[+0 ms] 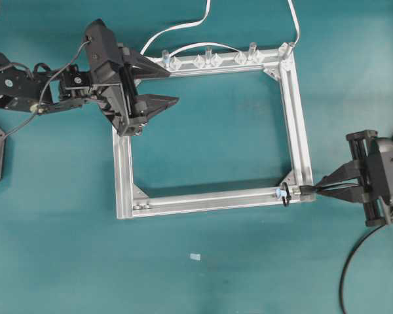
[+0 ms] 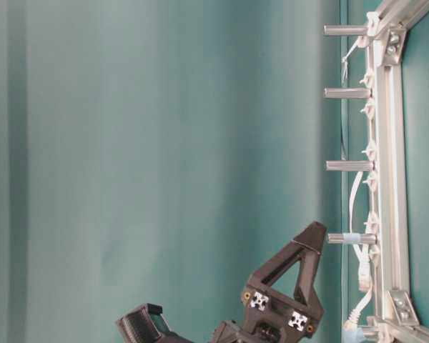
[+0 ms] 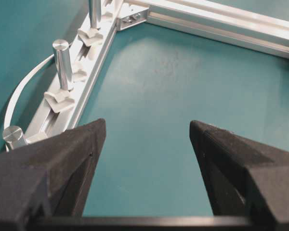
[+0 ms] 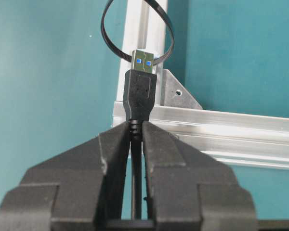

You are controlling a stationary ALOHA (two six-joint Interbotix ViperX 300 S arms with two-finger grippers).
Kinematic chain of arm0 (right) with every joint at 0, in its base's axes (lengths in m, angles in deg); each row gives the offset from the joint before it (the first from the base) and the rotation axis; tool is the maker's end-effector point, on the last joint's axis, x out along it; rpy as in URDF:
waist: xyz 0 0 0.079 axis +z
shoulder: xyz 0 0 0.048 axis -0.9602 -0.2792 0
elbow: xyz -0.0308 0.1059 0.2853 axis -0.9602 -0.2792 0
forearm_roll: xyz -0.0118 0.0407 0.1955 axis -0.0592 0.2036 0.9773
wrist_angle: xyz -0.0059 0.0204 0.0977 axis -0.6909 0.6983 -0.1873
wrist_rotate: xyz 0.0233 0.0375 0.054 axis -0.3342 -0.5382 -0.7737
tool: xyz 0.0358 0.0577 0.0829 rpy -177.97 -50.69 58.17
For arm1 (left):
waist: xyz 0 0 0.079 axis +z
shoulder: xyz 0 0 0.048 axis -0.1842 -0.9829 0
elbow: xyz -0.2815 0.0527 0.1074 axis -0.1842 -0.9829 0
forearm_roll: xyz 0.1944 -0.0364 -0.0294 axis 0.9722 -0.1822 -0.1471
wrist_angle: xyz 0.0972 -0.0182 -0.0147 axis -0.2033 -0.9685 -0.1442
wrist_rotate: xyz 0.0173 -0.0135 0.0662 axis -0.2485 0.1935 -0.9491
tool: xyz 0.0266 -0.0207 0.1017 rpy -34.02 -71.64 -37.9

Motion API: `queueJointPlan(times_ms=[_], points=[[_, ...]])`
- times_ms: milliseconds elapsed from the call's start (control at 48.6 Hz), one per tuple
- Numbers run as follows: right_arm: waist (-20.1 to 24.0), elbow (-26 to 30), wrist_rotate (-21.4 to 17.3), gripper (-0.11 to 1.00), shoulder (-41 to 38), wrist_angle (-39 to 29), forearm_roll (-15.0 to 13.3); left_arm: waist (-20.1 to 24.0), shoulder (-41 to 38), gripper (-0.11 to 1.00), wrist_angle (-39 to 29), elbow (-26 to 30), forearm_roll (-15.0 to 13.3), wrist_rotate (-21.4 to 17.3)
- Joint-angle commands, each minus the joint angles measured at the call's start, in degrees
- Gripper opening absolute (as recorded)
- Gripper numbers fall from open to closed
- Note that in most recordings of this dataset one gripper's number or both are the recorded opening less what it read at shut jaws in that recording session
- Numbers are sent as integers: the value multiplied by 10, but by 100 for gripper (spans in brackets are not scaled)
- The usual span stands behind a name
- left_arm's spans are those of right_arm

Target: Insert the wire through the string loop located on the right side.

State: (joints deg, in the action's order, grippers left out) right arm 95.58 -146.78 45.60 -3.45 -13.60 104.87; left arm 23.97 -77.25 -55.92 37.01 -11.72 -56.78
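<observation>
Right gripper [image 4: 136,137] clamps wire [image 4: 139,98] just behind plug. Plug tip at string loop [image 4: 137,33] on frame [image 4: 135,48], not clearly through; threading remains. Left gripper [image 3: 147,139] agape, empty, far from loop.

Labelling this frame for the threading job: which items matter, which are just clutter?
In play:
- wire, USB plug leading
- string loop on the frame
- right gripper, shut on the wire
- silver frame

Lying about:
- left gripper, open, holding nothing
- white flat cables
- upright pegs on the far bar
</observation>
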Motion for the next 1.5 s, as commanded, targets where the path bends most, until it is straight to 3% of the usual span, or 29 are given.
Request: queueJointPlan(times_ms=[0, 1174, 1483], points=[[-1, 5, 1, 11, 1, 4, -2, -2, 11, 75, 4, 11, 1, -2], [-1, 11, 1, 11, -13, 4, -2, -2, 11, 75, 4, 11, 1, -3], [-1, 37, 2, 11, -38, 6, -12, -2, 11, 75, 4, 11, 2, -4]])
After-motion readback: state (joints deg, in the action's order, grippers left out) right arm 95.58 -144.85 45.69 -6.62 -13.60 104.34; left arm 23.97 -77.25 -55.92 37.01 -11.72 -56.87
